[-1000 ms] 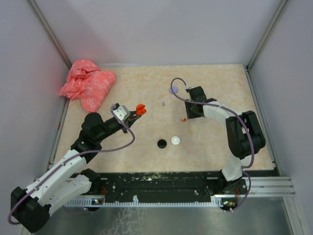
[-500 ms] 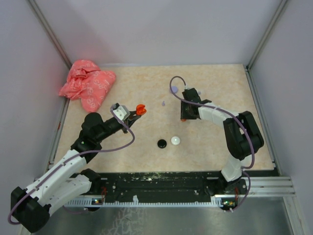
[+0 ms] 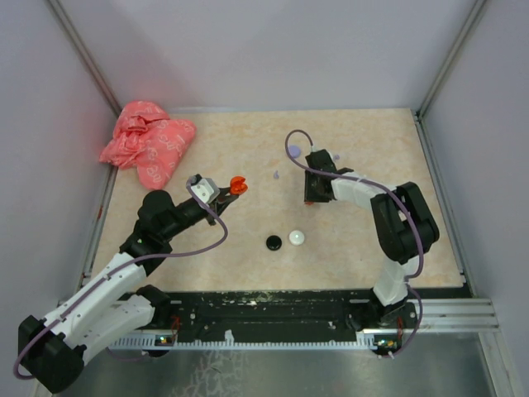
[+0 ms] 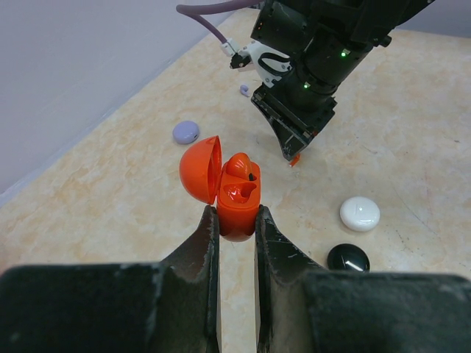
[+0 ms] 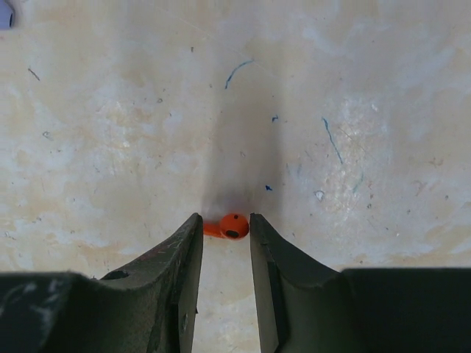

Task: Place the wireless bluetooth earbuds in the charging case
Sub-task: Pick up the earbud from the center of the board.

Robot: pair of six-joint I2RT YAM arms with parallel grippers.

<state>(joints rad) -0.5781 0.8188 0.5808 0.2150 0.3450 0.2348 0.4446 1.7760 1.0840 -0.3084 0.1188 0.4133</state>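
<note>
Gripping the orange-red charging case [image 4: 237, 202] by its base, the left end effector [image 4: 235, 215] holds it flipped open above the bench [image 3: 248, 141]. Across from it, the right end effector [image 5: 224, 219] is down at the bench, fingers slightly apart around the loose orange-red earbud [image 5: 232, 226] lying there.

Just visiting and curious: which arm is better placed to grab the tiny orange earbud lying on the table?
Right. The right gripper straddles the tiny orange stemmed plastic earbud, a finger on each side. The left gripper is occupied, shut on the open orange round charging case.
</note>
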